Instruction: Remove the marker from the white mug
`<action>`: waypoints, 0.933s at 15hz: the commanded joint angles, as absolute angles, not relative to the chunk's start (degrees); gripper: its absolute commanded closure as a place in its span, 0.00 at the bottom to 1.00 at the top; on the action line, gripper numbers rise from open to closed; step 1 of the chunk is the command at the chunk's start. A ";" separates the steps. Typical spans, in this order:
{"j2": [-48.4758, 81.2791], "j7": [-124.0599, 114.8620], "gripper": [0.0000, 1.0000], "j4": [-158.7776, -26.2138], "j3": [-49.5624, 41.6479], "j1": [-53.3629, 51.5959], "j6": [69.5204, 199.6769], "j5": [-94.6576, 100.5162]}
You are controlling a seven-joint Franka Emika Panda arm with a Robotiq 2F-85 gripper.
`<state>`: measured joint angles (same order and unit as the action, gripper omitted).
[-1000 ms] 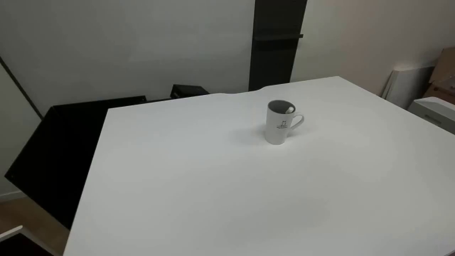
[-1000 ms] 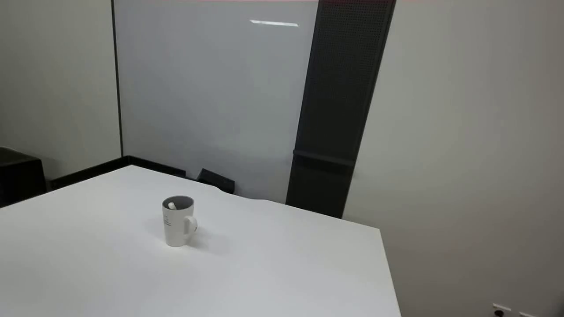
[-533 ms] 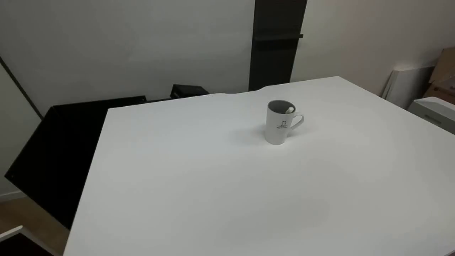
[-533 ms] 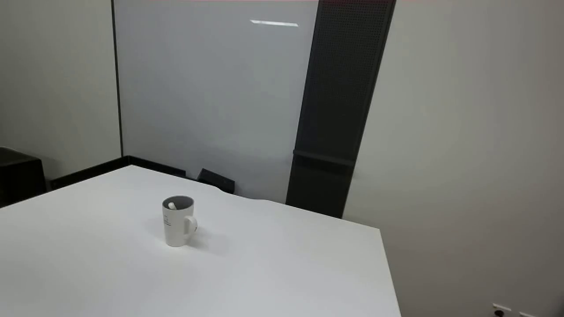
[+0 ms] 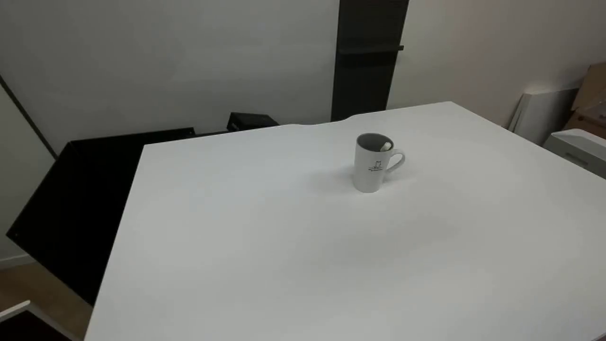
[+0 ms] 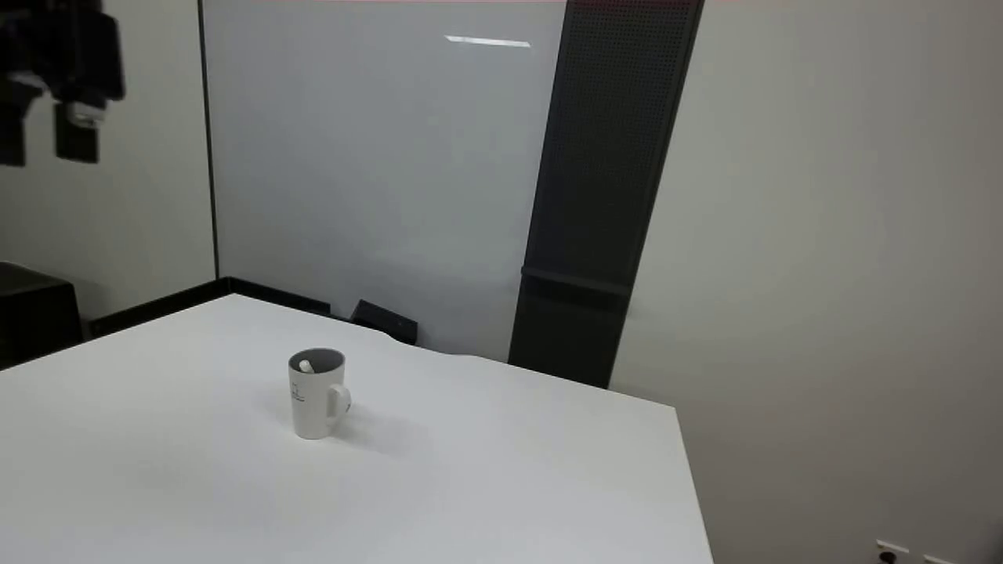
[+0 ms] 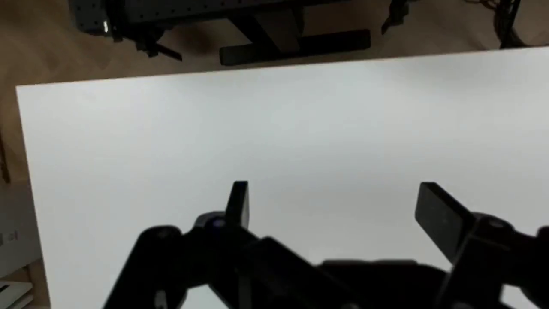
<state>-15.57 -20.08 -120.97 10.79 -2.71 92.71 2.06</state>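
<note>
In an exterior view the mug [image 5: 367, 163] stands upright on the table [image 5: 246, 227], and the marker [image 5: 386, 147] leans inside it, its pale upper end by the rim near the handle [image 5: 401, 160]; the gripper is out of this frame. Only that end shows, so it is probably all there is to pinch at first. In an exterior view the gripper [image 6: 45, 145] hangs high, blurred, cut by the frame's edge and well apart from the mug [image 6: 315, 399], where the marker [image 6: 305, 366] shows just inside the mouth. The step in hand looks to be the approach: best to cross at this height and descend only once centred over the mouth. The wrist view has the fingers [image 7: 439, 216] spread wide, nothing between them, with the table [image 7: 141, 141] beyond; neither mug nor marker shows there, so the exterior views should guide the first move. Before going down, narrow the jaws enough to enter the mug without striking the rim, and turn them to close along the wall rather than across it, or they may nip the wall too. Then lift steadily, following the lean, until the lower end clears
</note>
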 commanded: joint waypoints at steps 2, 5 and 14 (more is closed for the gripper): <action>-6.23 -18.00 0.00 -111.71 6.37 0.07 99.98 8.01; -0.75 -18.75 0.00 -108.10 3.77 1.17 108.89 8.97; 11.03 -18.56 0.00 -103.95 1.78 -1.92 124.12 13.04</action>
